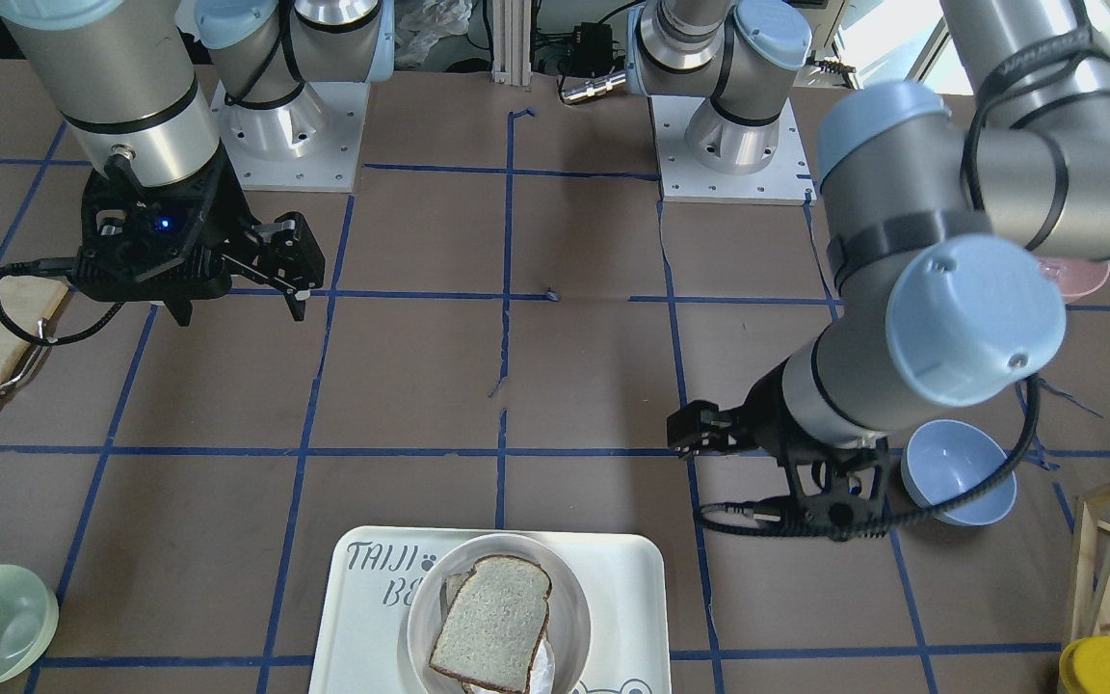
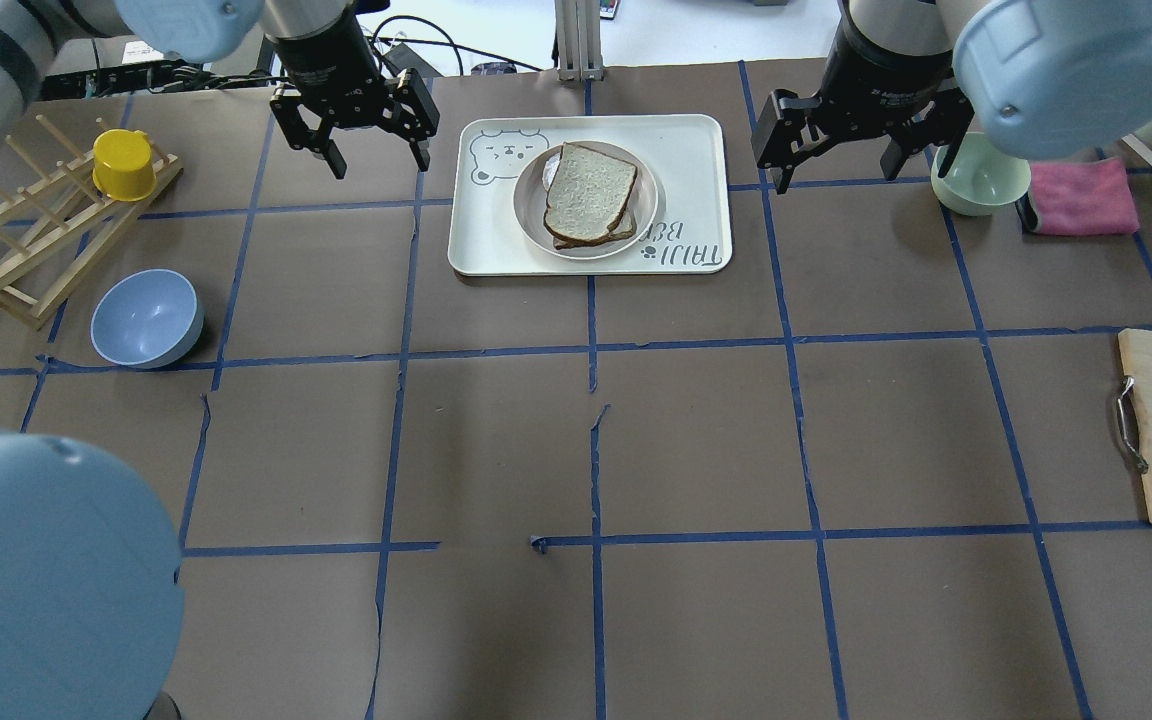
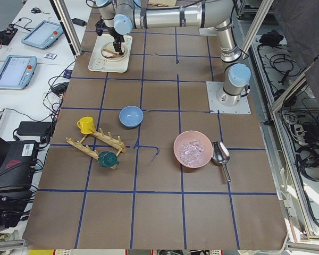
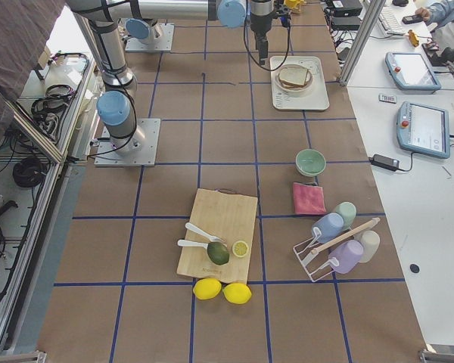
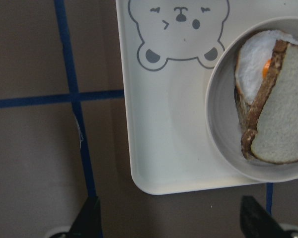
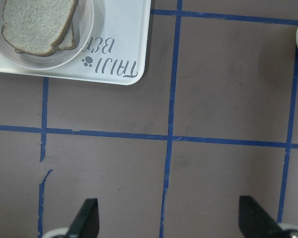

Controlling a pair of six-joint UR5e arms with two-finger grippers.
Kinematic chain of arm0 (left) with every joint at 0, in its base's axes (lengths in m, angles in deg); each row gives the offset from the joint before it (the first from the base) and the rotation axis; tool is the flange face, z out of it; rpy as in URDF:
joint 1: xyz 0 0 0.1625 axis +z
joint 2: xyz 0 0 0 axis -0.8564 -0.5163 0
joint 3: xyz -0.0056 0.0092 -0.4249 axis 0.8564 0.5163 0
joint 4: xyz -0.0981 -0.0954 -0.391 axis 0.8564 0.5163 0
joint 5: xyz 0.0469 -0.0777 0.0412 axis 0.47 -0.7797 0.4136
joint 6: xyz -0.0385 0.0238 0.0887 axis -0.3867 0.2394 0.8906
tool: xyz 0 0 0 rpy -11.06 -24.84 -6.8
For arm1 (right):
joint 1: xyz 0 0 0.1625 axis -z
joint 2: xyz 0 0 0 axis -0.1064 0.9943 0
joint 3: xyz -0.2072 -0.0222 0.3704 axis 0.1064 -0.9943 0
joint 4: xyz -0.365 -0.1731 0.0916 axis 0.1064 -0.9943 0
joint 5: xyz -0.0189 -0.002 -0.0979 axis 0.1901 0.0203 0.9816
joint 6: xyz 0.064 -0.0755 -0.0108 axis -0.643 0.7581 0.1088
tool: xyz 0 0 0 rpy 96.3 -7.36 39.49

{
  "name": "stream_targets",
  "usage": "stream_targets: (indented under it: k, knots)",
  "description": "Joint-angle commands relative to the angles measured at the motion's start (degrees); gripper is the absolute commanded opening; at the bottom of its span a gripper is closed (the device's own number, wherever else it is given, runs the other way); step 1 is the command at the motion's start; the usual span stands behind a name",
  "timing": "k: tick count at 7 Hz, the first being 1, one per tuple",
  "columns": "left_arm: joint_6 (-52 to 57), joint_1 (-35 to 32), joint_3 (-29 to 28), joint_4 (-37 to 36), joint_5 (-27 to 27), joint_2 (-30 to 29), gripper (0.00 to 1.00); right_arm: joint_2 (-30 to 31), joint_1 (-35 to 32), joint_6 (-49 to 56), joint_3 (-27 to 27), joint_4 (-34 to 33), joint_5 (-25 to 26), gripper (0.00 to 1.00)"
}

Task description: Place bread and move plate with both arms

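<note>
left gripper [image 2: 379,160] open, empty, 9 o'clock of plate [image 2: 534,225] | right gripper [image 2: 833,165] open, empty, 3 o'clock | risk: uneven two-arm pull could tilt plate, bread [image 2: 588,190] slides off

dark-crusted bread [image 2: 589,190] flat in round off-white plate [image 2: 529,210] on the white tray [image 2: 696,160]

Bread [image 2: 588,190] porous, matt; plate [image 2: 533,222] smooth, plastic-like (tray [image 2: 696,150] same); table [image 2: 496,430] brown paper.

Robotics lab w/ teach pendants [image 4: 424,128], blue-tape grid [image 2: 696,346], loose cables [image 3: 307,151]
</note>
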Motion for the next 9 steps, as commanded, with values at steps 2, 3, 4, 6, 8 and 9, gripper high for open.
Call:
stream_targets:
  k: [2,3,4,6,8,9]
  knots:
    - [0.09,0.23,13.24,3.74,2.72,12.85,1.0,-0.24,-0.13,-0.05,0.07,-0.04,0.27,1.0]
    - [0.17,0.4,15.91,3.46,2.98,16.2,1.0,-0.16,-0.13,-0.05,-0.01,-0.12,0.19,1.0]
    - [-0.09,0.49,18.89,3.2,5.68,18.41,1.0,-0.16,-0.13,-0.05,0.07,-0.13,0.19,1.0]
    - [-0.71,0.67,24.61,-4.84,6.23,21.94,1.0,0.19,0.05,0.21,0.16,-0.04,0.45,1.0]
    - [0.0,1.8,25.08,-4.89,5.89,23.26,1.0,0.37,-0.04,-0.05,0.08,-0.04,0.02,1.0]
    - [-0.09,2.42,25.25,-4.89,5.53,23.53,1.0,0.37,-0.04,-0.14,0.07,-0.04,0.01,1.0]
